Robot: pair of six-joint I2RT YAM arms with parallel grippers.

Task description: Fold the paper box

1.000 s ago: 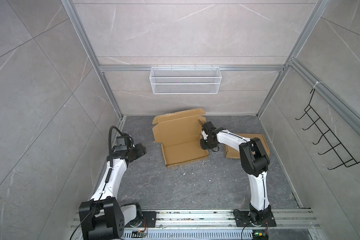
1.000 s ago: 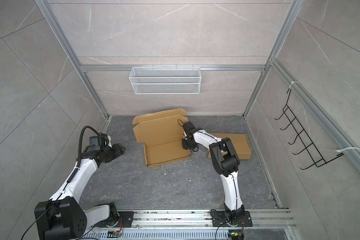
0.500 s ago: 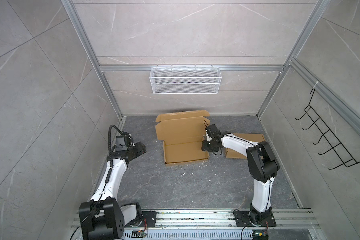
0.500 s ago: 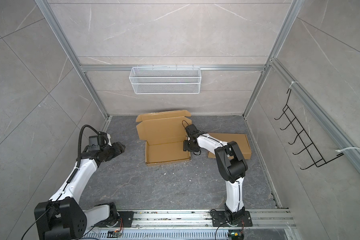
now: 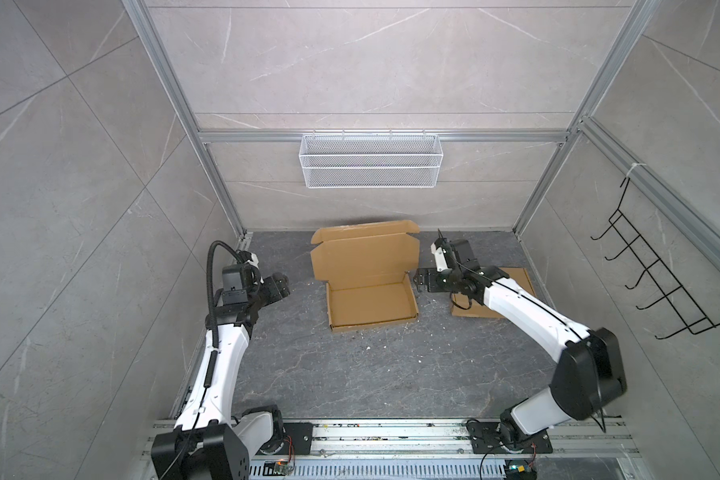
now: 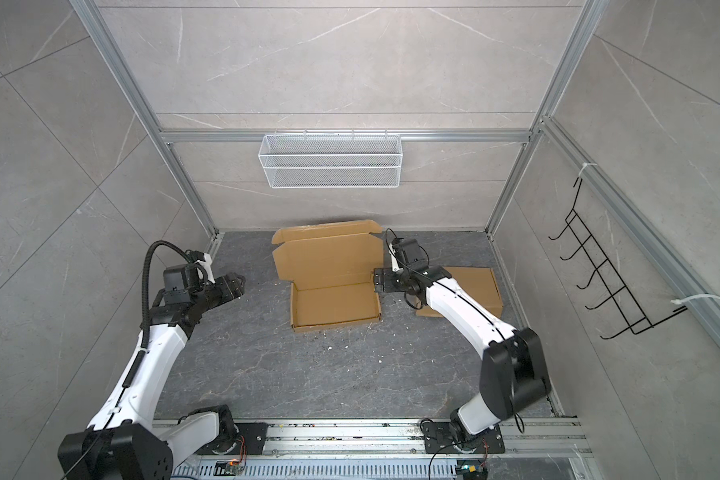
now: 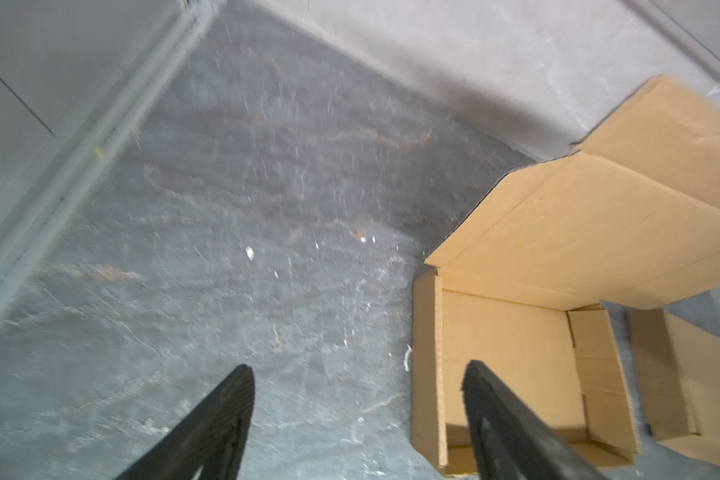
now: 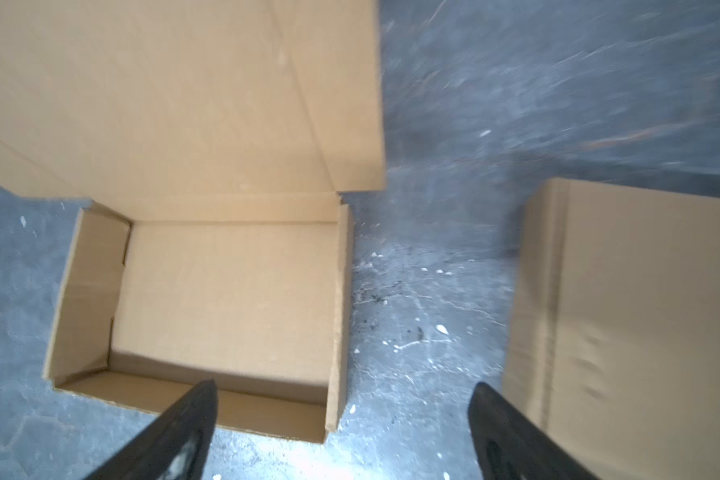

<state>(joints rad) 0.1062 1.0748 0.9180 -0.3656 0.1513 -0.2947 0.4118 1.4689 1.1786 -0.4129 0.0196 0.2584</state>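
The brown paper box sat toward the back of the tabletop, its shallow tray walls up and its lid raised open. The left hand and right hand each had fingers spread, holding nothing.

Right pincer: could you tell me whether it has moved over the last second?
Yes. The right pincer has backed rightward from the open box and its side wall toward the unmoved flat carton, opening as it went.

Matt cardboard box, rough stone floor
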